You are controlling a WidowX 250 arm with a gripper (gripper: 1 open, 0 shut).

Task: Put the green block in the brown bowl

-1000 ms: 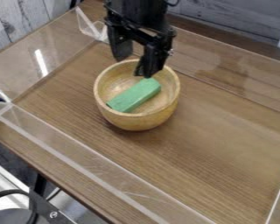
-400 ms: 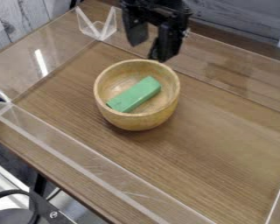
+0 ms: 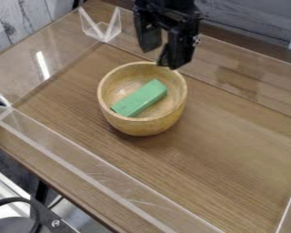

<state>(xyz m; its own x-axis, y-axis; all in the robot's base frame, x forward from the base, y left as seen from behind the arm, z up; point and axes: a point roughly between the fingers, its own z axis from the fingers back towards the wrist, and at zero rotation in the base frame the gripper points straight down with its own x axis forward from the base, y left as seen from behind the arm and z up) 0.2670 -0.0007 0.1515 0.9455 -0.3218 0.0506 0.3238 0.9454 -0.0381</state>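
Up close, the wooden table (image 3: 173, 191) is sitting bare, with a clear plastic wall (image 3: 63, 146) running along its front edge.

A little further in, the brown bowl (image 3: 124, 123) is standing on the table. The green block (image 3: 141, 96) is lying flat inside it, slanting across the pale bottom. Nothing is touching the block.

Behind the bowl, the black claw (image 3: 167, 47) is hanging in the air, pointing down. Its two fingers are spread apart and are holding nothing. A second ago the claw was down low, with its fingers right at the block's far end inside the bowl. Now it is sitting higher, above the bowl's back rim, and clear of the block. The block is lying just where it lay before.

That looks like the job is done: the block is in the bowl and the claw is backing off.
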